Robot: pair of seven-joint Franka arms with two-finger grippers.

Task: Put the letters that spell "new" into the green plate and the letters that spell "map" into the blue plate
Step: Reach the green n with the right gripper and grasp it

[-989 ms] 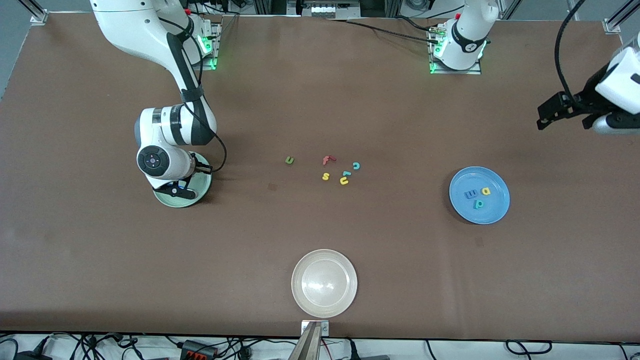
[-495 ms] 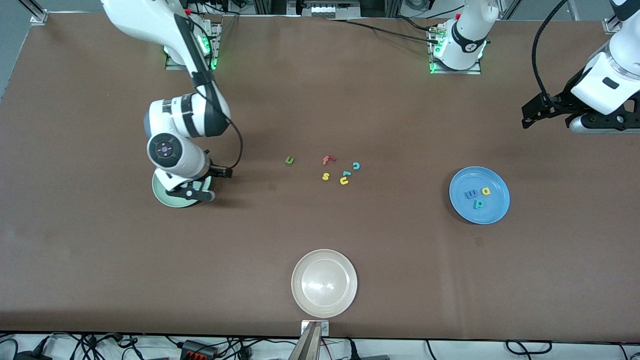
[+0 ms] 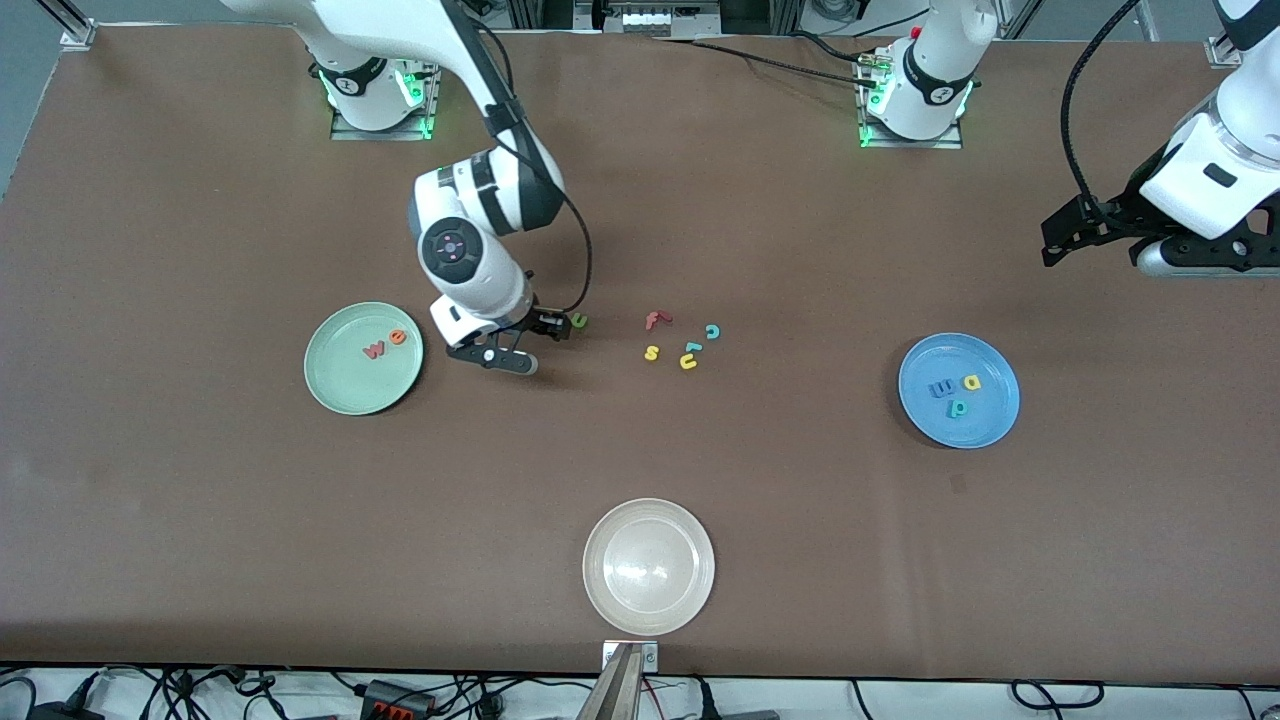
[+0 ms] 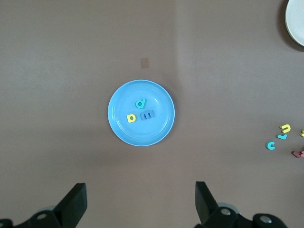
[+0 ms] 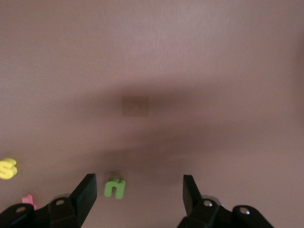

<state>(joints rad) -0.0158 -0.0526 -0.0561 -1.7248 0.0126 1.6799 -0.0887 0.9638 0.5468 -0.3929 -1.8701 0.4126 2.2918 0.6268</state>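
The green plate [image 3: 345,385] lies toward the right arm's end and holds the pinkish-red w [image 3: 374,350] and the orange e [image 3: 397,337]. The dark green n [image 3: 579,320] lies on the table beside the loose letters. My right gripper [image 3: 500,358] hangs open between the plate and the n. In the right wrist view the n [image 5: 115,187] shows between the open fingers of the right gripper [image 5: 138,184], close to one fingertip. The blue plate [image 3: 985,425] holds the blue m [image 3: 941,388], yellow a [image 3: 971,382] and teal p [image 3: 957,407]. My left gripper [image 3: 1190,262] waits open, high near that plate [image 4: 118,128].
A red f [image 3: 655,320], teal c [image 3: 712,331], yellow s [image 3: 651,352], yellow u [image 3: 688,362] and a small teal piece [image 3: 692,348] lie mid-table. A whitish translucent plate [image 3: 600,600] sits near the front edge.
My right gripper left the green plate and swung toward the n, uncovering the w and e in the plate. The left arm shifted slightly early on, then held.
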